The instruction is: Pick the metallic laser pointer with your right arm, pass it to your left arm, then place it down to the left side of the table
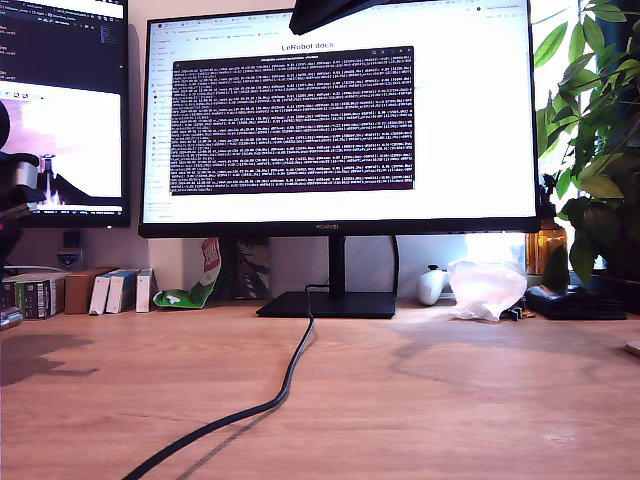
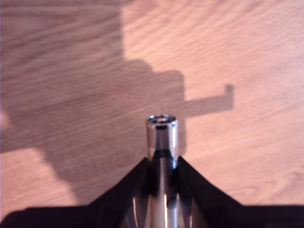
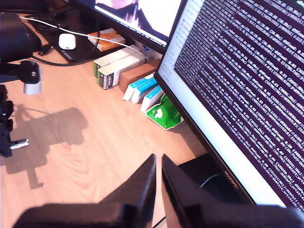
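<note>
My first hand (image 2: 162, 178) is clamped on the pointer (image 2: 162, 135): black fingers (image 2: 133, 187) pinch the shiny barrel from both sides, and its open end sticks out past the tips. The pointer hangs over bare worktop (image 2: 247, 57) and is not touching it, judging by the shadow, which lies well apart from the barrel. In the second wrist view that same arm (image 3: 8, 124) shows at the picture's edge with the pointer tip (image 3: 19, 143) poking out, and its shadow lies on the wood beside it.

My second hand (image 3: 158, 173) is empty, its jaws nearly together with only a thin slit between them. It is up high, aimed at the monitor (image 3: 237, 80) and the small boxes (image 3: 121, 69) by it, well apart from the pointer.

In the exterior view the pointer's shiny tip is visible at the left edge. There is also a blurred dark arm (image 1: 15, 185) at that view's left edge, a cable (image 1: 290, 375) across the worktop, and a mouse (image 1: 432, 285) by the monitor stand.

Progress, as I judge it: pick done and handover most likely done, since the pointer sits in one hand and the other has nothing in it. Which step this is exactly I can't confirm from the pictures. Left: lower the pointer to the worktop, let go, back off.
</note>
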